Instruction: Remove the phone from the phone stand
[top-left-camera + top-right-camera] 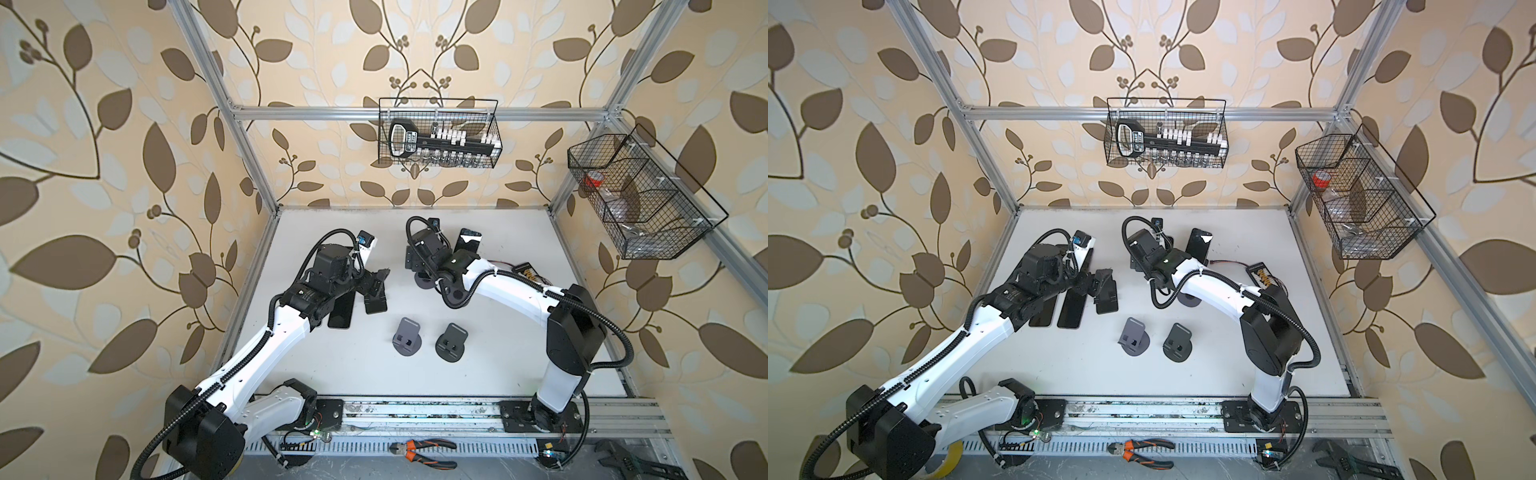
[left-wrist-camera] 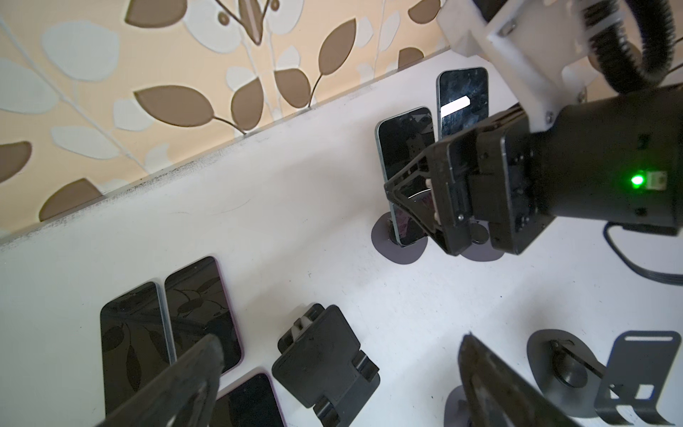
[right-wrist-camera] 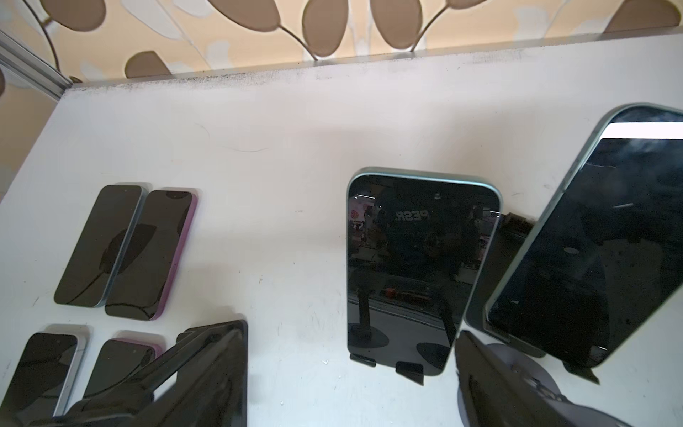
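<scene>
A: And the left side?
B: White-and-black left arm [image 1: 270, 332] stretched forward, its black two-fingered left gripper [image 2: 343, 369] spread wide, tilted downward.
A: The right?
B: White-and-black right arm [image 1: 511, 286] elbowed inward, black right gripper [image 3: 347, 355] parted, pointing down.

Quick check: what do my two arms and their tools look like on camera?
Left arm and right arm: white shells, black joints, black ribbed cable hoses looping alongside. A green light glows on the right wrist. Left tool and right tool: black, with tapering fingers.
</scene>
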